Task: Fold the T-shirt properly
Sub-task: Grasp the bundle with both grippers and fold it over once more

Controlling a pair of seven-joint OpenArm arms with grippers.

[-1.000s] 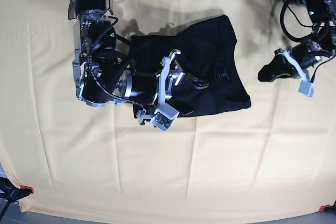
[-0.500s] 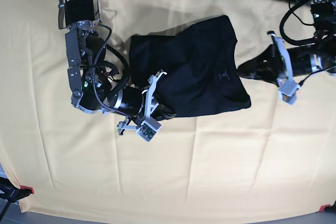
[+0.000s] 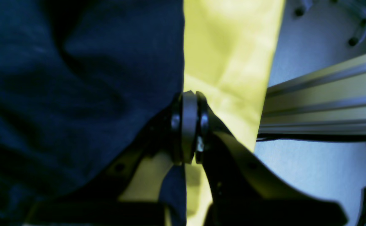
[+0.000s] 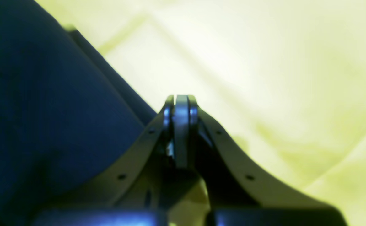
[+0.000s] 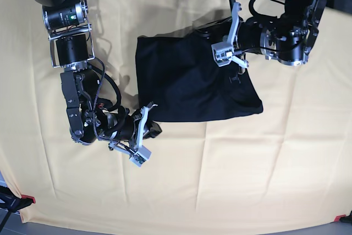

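light: bright, even | shadows: soft | wrist views: blurred | base view: sharp

A pale yellow cloth [image 5: 231,163] covers the tabletop from edge to edge, creased in a grid of fold lines. Red clips show at its near corners. The T-shirt [image 5: 187,83], dark and partly folded, lies directly on the cloth toward the far side, with one corner reaching out toward the right of the base view.

The right hand [image 5: 155,130] sits low at about 8 o'clock, its fingers pressed together. The left hand [image 5: 212,32] reaches in from 1 o'clock, fingers pressed together too.
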